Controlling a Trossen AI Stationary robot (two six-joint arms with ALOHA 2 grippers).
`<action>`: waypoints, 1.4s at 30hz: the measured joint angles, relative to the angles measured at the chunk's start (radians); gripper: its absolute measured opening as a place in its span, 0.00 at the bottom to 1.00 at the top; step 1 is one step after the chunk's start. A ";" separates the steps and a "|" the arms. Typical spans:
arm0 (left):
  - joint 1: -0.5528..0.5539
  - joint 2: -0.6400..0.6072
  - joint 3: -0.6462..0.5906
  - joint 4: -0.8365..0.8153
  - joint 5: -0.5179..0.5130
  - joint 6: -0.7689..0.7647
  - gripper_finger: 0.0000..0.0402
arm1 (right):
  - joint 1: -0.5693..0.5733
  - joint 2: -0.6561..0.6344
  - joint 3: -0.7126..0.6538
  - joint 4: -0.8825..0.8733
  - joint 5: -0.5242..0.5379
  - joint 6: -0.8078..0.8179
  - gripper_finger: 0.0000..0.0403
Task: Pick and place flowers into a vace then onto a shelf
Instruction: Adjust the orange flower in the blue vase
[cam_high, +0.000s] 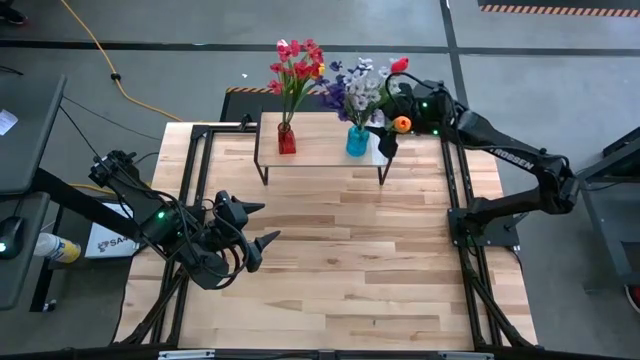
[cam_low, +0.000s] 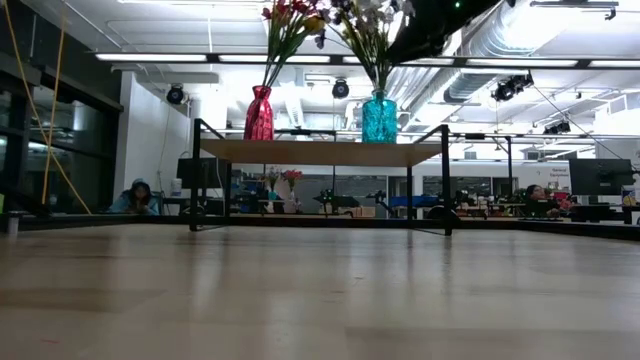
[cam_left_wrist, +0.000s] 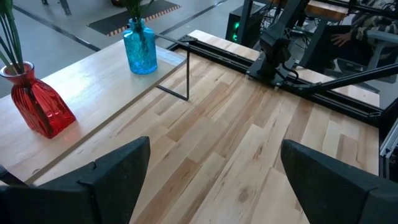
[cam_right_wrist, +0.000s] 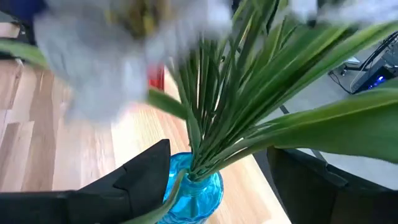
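1. While the high view takes in both arms, only part of the right arm is caught in the low view, as a dark mass at the top edge.
2. Two vases are seen standing on the shelf (cam_high: 320, 150): a red vase (cam_high: 287, 138) with red and pink flowers (cam_high: 297, 66), and a blue vase (cam_high: 357, 141) with purple and whitish sprays (cam_high: 357, 85).
3. The right gripper (cam_high: 392, 128) is placed just beside the blue vase's bouquet, above the shelf's right end; an orange tulip (cam_high: 401, 124) and a red tulip (cam_high: 399, 65) are seen close by it.
4. Its fingers are shown spread in the right wrist view, either side of the blue vase's neck (cam_right_wrist: 198, 190) and green stems (cam_right_wrist: 230, 118); nothing is visibly clamped, so it is read as released.
5. The left gripper (cam_high: 258, 225) is parked high over the table (cam_high: 330, 270), well apart from the shelf, fingers wide and empty, confirmed by its own wrist view (cam_left_wrist: 214, 177).
6. Both vases are seen from the side only in the left wrist and low views.
7. Writing: "ROSSEN" is partly legible on the right arm (cam_high: 507, 152); a white label (cam_high: 108, 240) by the table's left edge is cut off, unreadable.
8. Blooms are blurred in the right wrist view and cropped at the top of the low view.
9. People are faintly seen in the room behind, low view.
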 joint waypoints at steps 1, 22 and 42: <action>0.000 0.000 0.000 0.000 0.000 0.000 0.98 | 0.000 0.000 0.012 -0.018 0.000 -0.003 0.64; 0.000 0.000 0.000 0.000 0.000 0.000 0.98 | 0.000 0.000 0.057 -0.102 -0.031 -0.001 0.64; 0.000 0.000 0.000 -0.003 0.000 0.008 0.98 | 0.000 0.001 0.056 -0.212 0.028 0.003 0.64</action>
